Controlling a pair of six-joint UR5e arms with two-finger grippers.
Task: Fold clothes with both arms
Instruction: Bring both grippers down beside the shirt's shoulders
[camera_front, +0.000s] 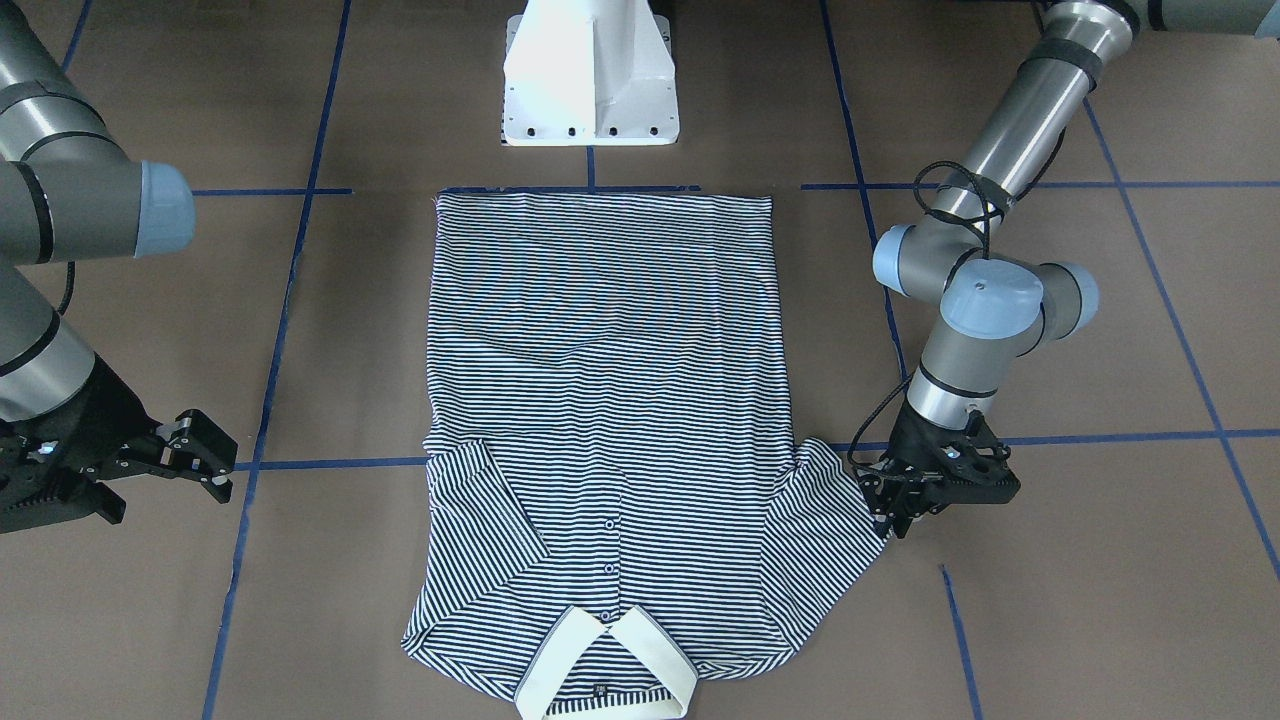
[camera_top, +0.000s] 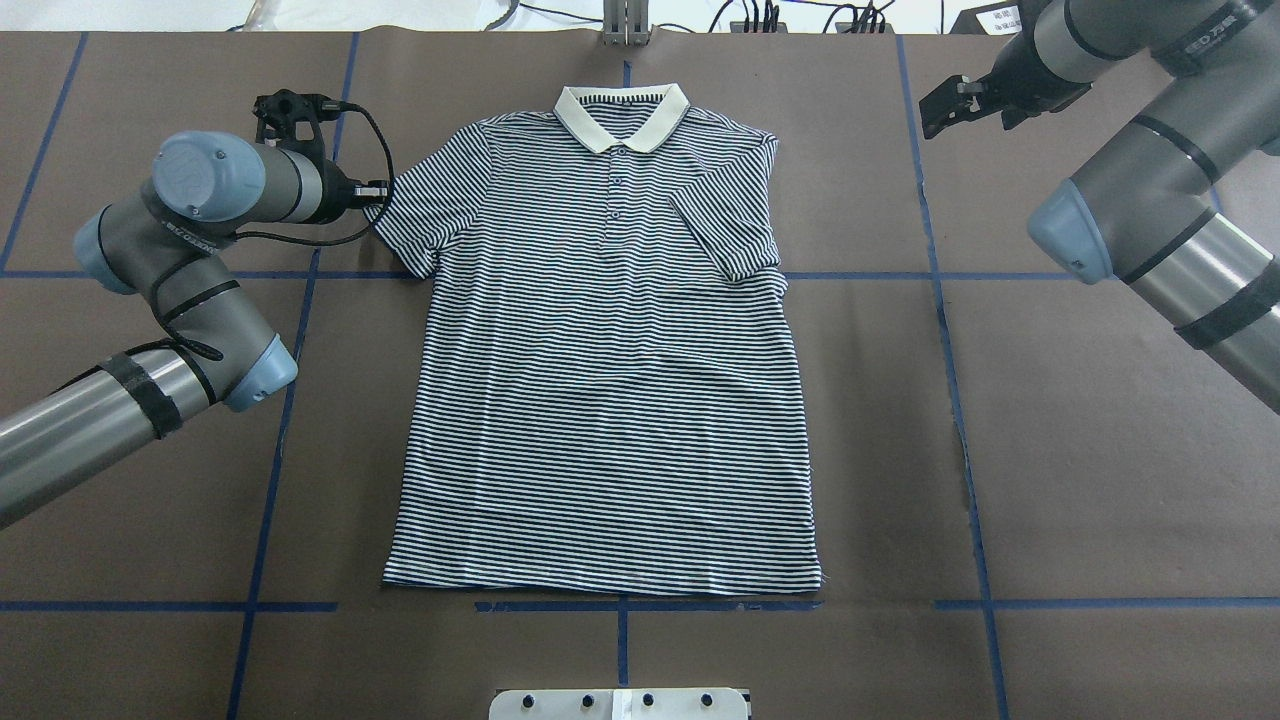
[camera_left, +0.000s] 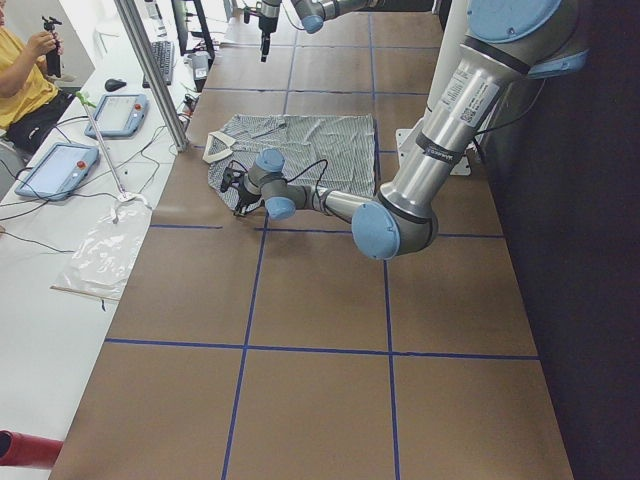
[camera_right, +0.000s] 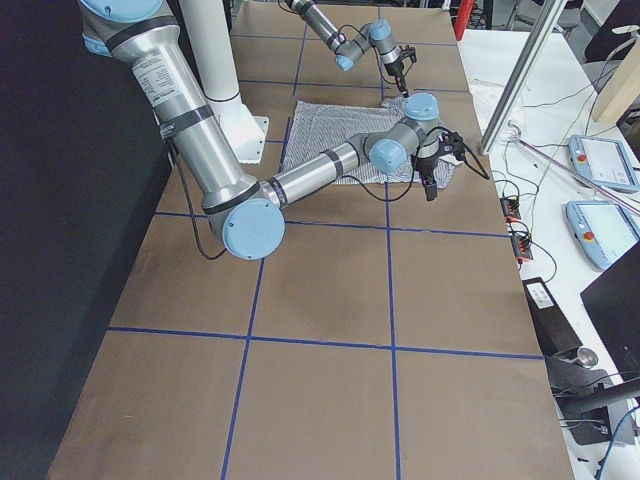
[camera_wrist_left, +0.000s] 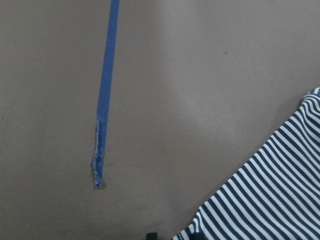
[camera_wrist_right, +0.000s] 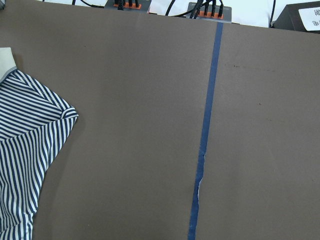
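The striped polo shirt (camera_front: 600, 360) lies flat, front up, on the brown table (camera_top: 1080, 450), its cream collar (camera_top: 620, 115) at the far side from the robot. The sleeve on my right side is folded in over the chest (camera_top: 725, 225). The other sleeve (camera_top: 425, 215) lies spread out. My left gripper (camera_front: 888, 515) is low at that sleeve's outer hem, its fingers close together on the cloth edge (camera_wrist_left: 265, 190). My right gripper (camera_front: 205, 460) is open and empty, raised off the table to the side of the shirt's shoulder (camera_wrist_right: 30, 135).
The white pedestal base (camera_front: 590, 70) stands just behind the shirt's hem. Blue tape lines (camera_top: 950, 350) grid the table. Beyond the collar edge is a bench with cables, tablets (camera_left: 60, 165) and a plastic bag (camera_left: 105, 255); a person (camera_left: 25, 70) sits there.
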